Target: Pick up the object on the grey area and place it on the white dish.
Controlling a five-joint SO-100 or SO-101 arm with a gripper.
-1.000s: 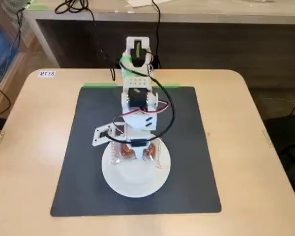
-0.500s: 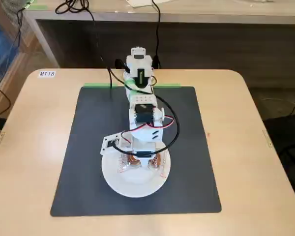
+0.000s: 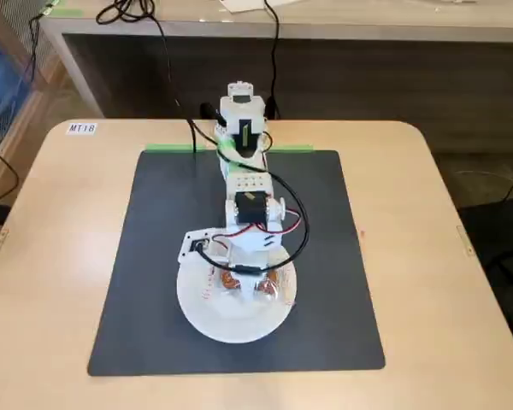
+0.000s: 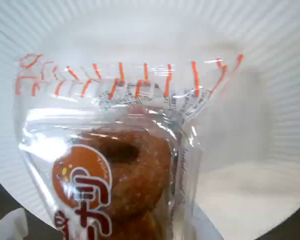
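Observation:
The snack packet point(image 4: 125, 165) has a clear crinkly wrapper, orange stripes on its seal and brown ring-shaped contents. It fills the wrist view, with the white dish point(image 4: 270, 75) right behind it. In the fixed view the packet point(image 3: 258, 286) lies across the dish point(image 3: 231, 323), which sits on the front half of the grey mat point(image 3: 145, 256). My gripper point(image 3: 244, 275) hangs directly over the packet, at the dish's far side. The arm and its cables partly hide the fingers. I cannot tell whether the jaws grip the packet or stand open around it.
The arm's base point(image 3: 244, 120) stands at the mat's far edge beside a strip of green tape point(image 3: 167, 148). The beige tabletop point(image 3: 51, 256) surrounds the mat. Black cables point(image 3: 292, 231) loop along the arm. A desk edge runs behind the table.

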